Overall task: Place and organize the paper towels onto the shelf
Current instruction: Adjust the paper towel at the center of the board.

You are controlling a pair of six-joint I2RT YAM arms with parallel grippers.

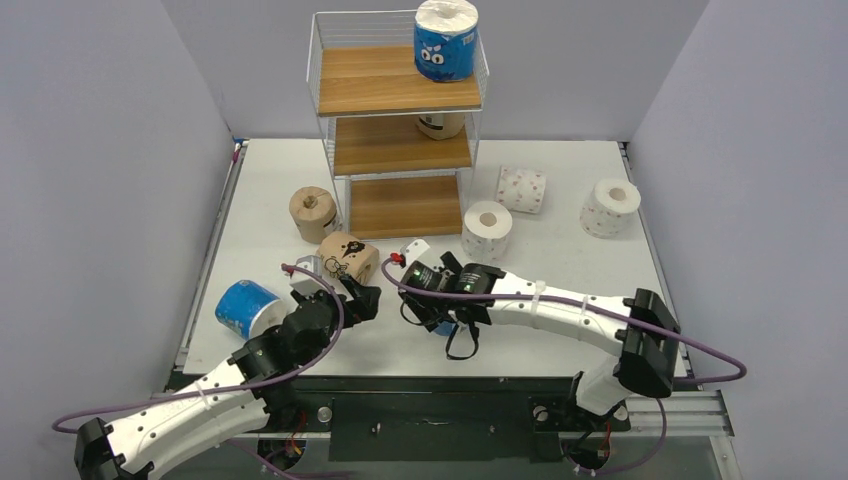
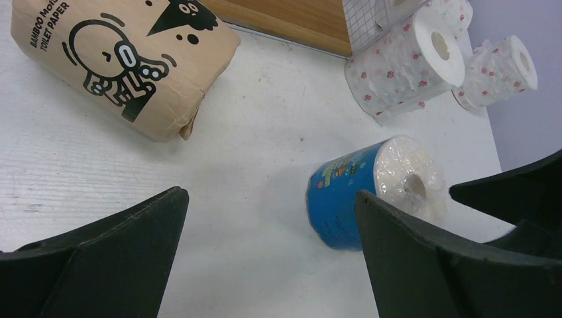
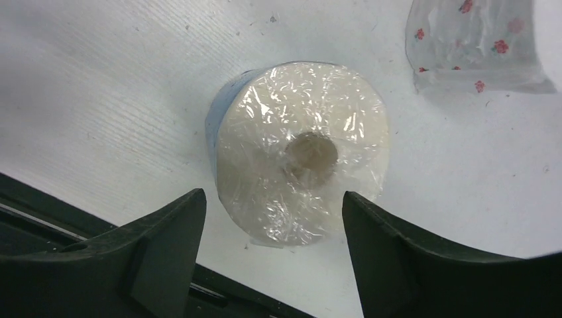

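The shelf (image 1: 400,95) stands at the back, with a blue roll (image 1: 445,40) on its top tier and a tan roll (image 1: 441,125) on the middle tier. My right gripper (image 1: 425,300) is open, its fingers just above a blue roll (image 3: 301,156) on the table without touching it. That roll also shows in the left wrist view (image 2: 371,189). My left gripper (image 1: 362,298) is open and empty (image 2: 272,205), just left of that roll. A tan roll (image 2: 129,63) lies ahead of it. Another blue roll (image 1: 245,308) lies at the left.
A tan roll (image 1: 312,212) stands left of the shelf. Three white rolls (image 1: 487,230) (image 1: 522,190) (image 1: 610,207) sit right of the shelf. The table's front edge (image 3: 99,218) runs close behind the right gripper. Grey walls close in both sides.
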